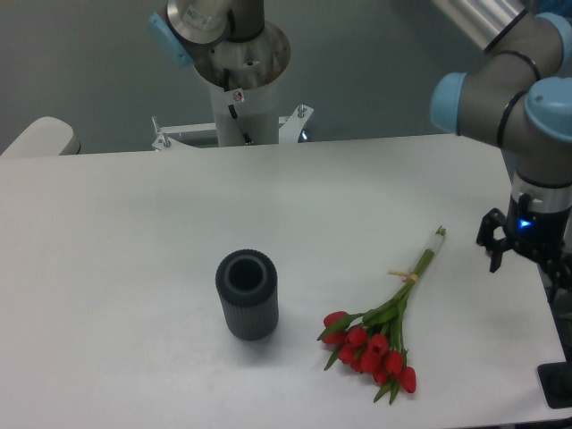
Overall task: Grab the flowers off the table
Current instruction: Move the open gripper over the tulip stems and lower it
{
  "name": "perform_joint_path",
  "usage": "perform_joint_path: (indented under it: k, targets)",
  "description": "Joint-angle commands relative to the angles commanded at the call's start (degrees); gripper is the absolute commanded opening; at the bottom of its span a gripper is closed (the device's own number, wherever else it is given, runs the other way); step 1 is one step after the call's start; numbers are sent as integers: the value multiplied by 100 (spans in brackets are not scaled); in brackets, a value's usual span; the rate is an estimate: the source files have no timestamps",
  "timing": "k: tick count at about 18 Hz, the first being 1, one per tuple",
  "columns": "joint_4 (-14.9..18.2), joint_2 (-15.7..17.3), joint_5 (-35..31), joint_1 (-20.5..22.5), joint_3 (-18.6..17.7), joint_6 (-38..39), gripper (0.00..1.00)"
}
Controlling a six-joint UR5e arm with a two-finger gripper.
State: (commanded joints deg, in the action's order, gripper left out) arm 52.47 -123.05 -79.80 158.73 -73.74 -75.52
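Observation:
The flowers (379, 340), a small bunch of red tulips with green stems and a tan band (407, 276), lie flat on the white table (134, 223) at the front right, with the heads toward the front and the stem ends (438, 235) toward the back right. My gripper (525, 266) hangs over the table's right edge, to the right of the stem ends and apart from them. Its dark fingers (492, 250) are spread, open and empty.
A dark grey ribbed cylinder vase (248, 294) stands upright left of the flowers. The arm's white pedestal (243, 85) stands behind the table's far edge. A black object (558, 384) sits on the front right corner.

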Motion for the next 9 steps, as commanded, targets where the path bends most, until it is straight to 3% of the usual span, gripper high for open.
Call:
perform_joint_path:
  k: [9]
  targets:
    - [-79,-123,9,-106,-526,389,100]
